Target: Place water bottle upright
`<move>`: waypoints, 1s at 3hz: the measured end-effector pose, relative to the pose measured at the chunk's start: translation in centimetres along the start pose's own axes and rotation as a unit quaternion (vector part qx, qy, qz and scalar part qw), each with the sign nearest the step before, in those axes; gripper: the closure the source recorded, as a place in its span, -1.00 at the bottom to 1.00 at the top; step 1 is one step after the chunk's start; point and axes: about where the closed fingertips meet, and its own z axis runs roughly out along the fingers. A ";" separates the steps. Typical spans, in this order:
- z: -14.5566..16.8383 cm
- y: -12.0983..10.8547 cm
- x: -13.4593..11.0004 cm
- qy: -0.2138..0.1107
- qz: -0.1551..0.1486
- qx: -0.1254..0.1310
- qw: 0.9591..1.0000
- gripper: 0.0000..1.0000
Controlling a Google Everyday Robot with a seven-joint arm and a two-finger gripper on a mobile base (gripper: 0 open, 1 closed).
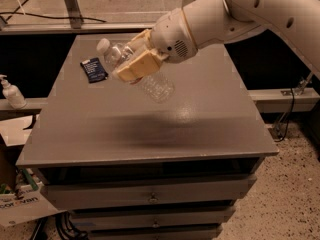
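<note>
The water bottle (pixel 156 85) is a small clear ribbed plastic bottle with a white cap (pixel 103 45). It hangs in the air above the grey table (pixel 150 129), tilted, cap up and to the left, base down and to the right. My gripper (pixel 134 63) is shut on the water bottle's middle; its tan fingers (pixel 137 68) cover the label band. The white arm reaches in from the upper right.
A small dark blue packet (pixel 93 69) lies flat on the table's back left. A white pump dispenser bottle (pixel 11 92) stands on a ledge at far left. Drawers sit under the tabletop. A box (pixel 20 201) is on the floor at lower left.
</note>
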 end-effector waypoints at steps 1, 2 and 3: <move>-1.3 -0.5 -0.1 -0.084 0.033 0.009 0.996 1.00; -2.3 -0.7 0.1 -0.153 0.054 0.017 0.987 1.00; -3.2 -0.9 0.7 -0.212 0.067 0.022 0.975 1.00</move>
